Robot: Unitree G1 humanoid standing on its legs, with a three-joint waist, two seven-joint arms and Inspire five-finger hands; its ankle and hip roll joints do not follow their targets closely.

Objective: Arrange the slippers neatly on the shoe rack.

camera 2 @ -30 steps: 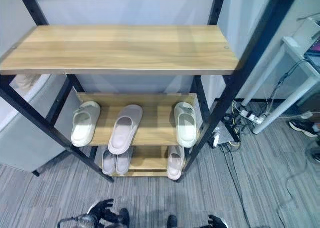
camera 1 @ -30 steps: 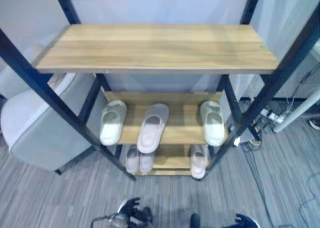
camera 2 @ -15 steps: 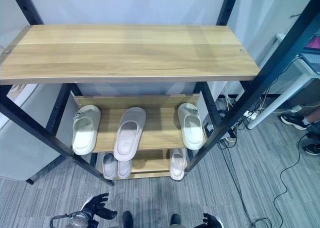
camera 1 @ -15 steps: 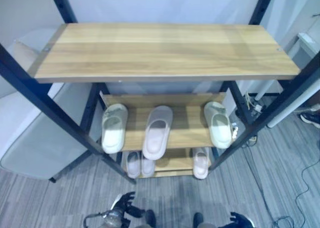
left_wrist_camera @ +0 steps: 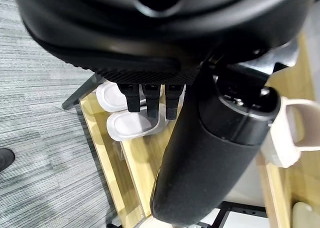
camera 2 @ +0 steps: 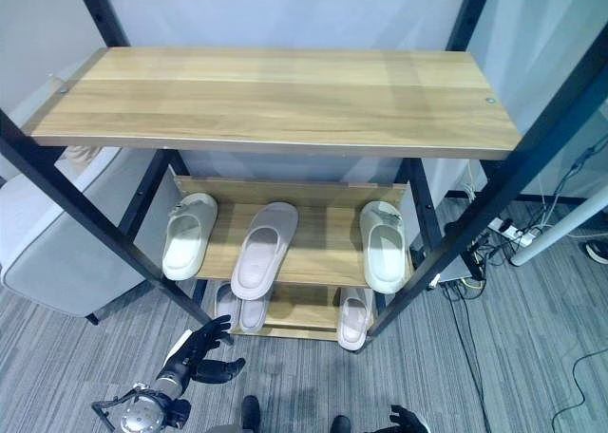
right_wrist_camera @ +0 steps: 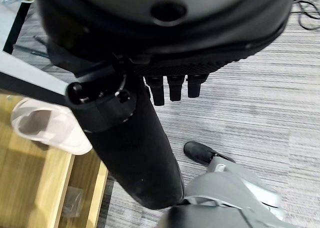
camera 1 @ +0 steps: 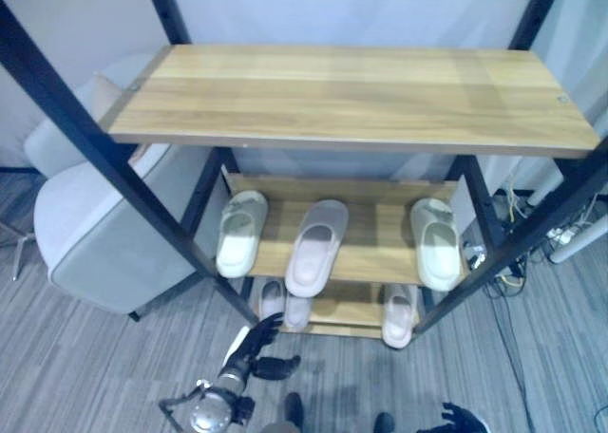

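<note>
The shoe rack (camera 1: pixel 361 96) has three wooden shelves in a black frame. On the middle shelf lie a cream slipper (camera 1: pixel 239 232) at the left, a pale pink slipper (camera 1: pixel 316 246) askew in the middle, and a cream slipper (camera 1: pixel 437 243) at the right. The bottom shelf holds two small pale slippers (camera 1: pixel 274 300) side by side at the left and a single one (camera 1: pixel 398 314) at the right. My left hand (camera 1: pixel 252 352) hovers open just before the bottom shelf's left front, holding nothing; those two small slippers (left_wrist_camera: pixel 130 126) show past its fingers. My right hand (camera 1: pixel 461 419) hangs low and open, with a pale slipper (right_wrist_camera: pixel 45 125) beside it.
A grey armchair (camera 1: pixel 104 234) stands close against the rack's left side. Cables and a power strip (camera 2: pixel 494 234) lie on the grey carpet right of the rack, near a white table leg (camera 2: pixel 560 229). The top shelf is bare.
The camera has swung, so the rack sits further right in the picture. My left hand has risen from the bottom edge towards the lowest shelf. The slippers lie as before.
</note>
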